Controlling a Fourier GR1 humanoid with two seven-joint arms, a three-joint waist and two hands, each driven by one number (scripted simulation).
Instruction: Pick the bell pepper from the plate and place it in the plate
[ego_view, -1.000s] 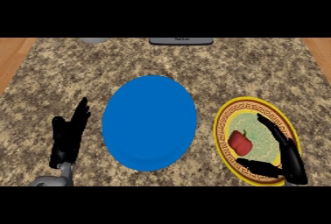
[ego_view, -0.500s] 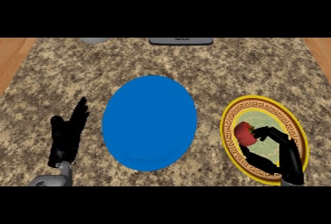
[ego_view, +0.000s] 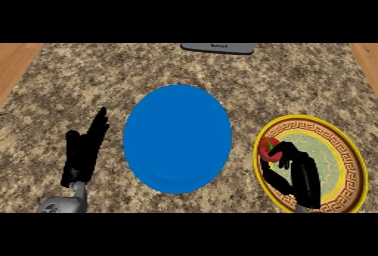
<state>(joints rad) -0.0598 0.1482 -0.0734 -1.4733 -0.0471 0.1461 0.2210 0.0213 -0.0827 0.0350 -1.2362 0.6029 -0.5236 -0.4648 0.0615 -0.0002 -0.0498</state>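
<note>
Right robot hand curled round the bell pepper at the left side of the yellow plate.

The pepper looks light, hollow, smooth and a little slippery, so taking it across its broad body seems wiser than by the stem; the fingers hide part of it, so contact is hard to judge. The blue plate waits nearby on the counter; the left robot hand rests open beside it.

Between the yellow patterned plate at four o'clock and the blue plate at centre only a narrow strip of speckled counter is being left bare, while wide open counter is being offered toward twelve o'clock, up to a dark object.
</note>
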